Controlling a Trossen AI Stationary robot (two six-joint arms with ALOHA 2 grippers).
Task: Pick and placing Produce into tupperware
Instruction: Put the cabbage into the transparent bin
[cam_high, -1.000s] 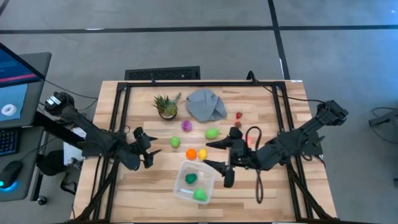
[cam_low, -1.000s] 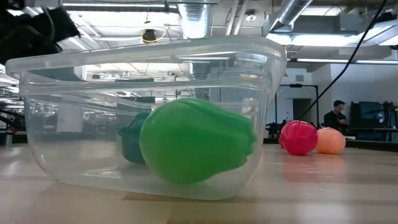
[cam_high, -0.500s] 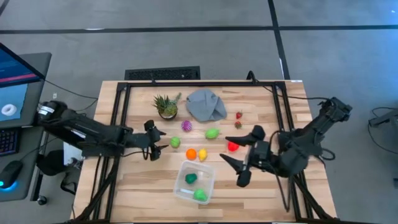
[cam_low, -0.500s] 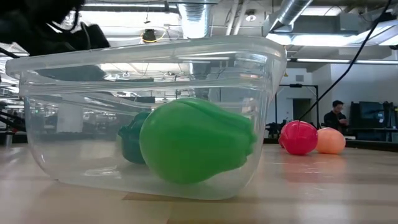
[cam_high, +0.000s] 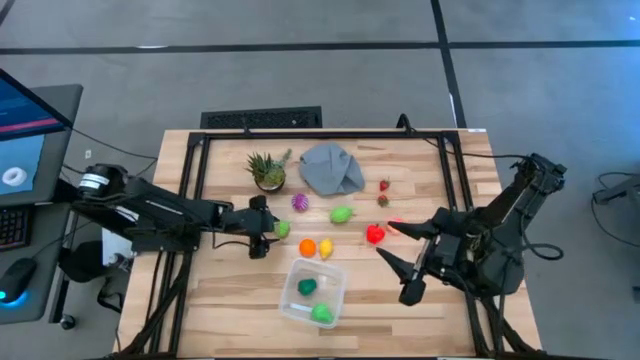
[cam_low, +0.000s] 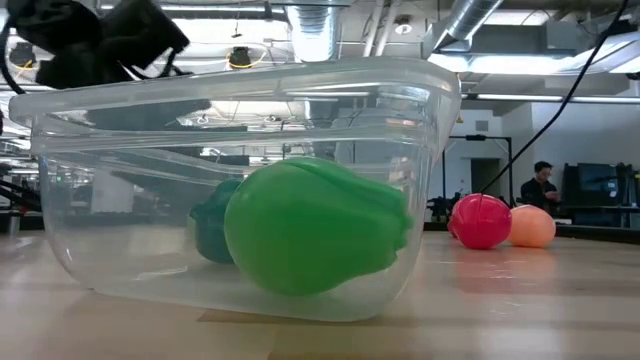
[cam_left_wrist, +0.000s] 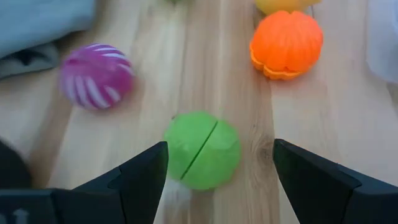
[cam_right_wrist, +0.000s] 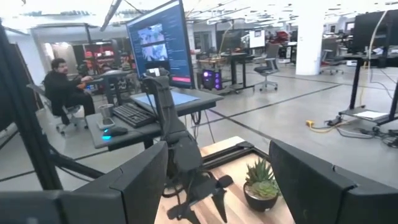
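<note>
The clear tupperware (cam_high: 313, 292) stands near the table's near edge, and it fills the low view (cam_low: 240, 180). In it lie a light green toy (cam_low: 315, 240) and a dark green one (cam_low: 212, 235). Loose produce lies beyond it: a round green toy (cam_high: 282, 228), orange (cam_high: 307, 247), yellow (cam_high: 325, 247), green (cam_high: 342, 214), purple (cam_high: 300, 202) and red (cam_high: 375, 235). My left gripper (cam_high: 262, 228) is open and low, just left of the round green toy (cam_left_wrist: 202, 149), which lies ahead between its fingers, untouched. My right gripper (cam_high: 400, 255) is open, raised, right of the container.
A spiky potted plant (cam_high: 268, 170) and a crumpled grey cloth (cam_high: 332, 168) sit toward the far edge, with two small red toys (cam_high: 384, 185) beside the cloth. Black frame rails run along the table's left and right sides. People sit at desks in the room behind.
My left gripper has moved toward the table's right and slightly far, up to the round green toy. My right gripper has drawn back from near the container toward the table's right edge, uncovering the red toy. The toys and the container have stayed put.
</note>
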